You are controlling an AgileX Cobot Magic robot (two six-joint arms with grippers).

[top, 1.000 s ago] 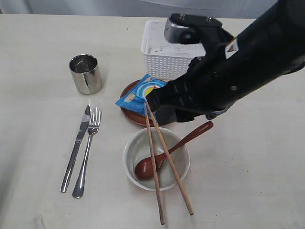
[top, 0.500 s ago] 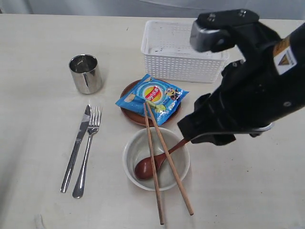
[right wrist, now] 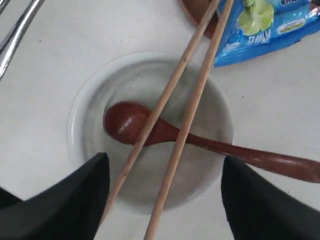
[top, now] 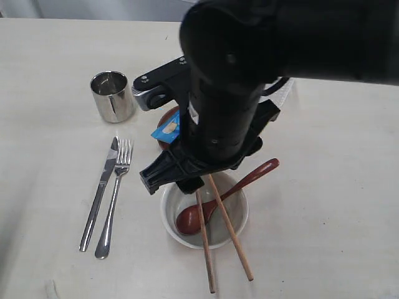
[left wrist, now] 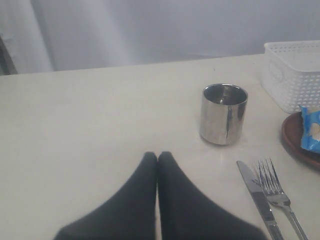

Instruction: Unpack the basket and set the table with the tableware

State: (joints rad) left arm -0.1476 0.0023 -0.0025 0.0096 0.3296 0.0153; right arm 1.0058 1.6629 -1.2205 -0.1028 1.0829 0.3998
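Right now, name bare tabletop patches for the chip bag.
Free: the wide stretch right of the bowl and spoon handle; the strip left of the cup and knife. Crowded: the centre, where chopsticks cross the bowl under the arm.

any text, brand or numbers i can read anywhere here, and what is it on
No text here reads clearly.
chip bag: small print on white strips, too blurred to read; no brand logo in view.
steel cup: no marking visible.
bowl: no marking visible.
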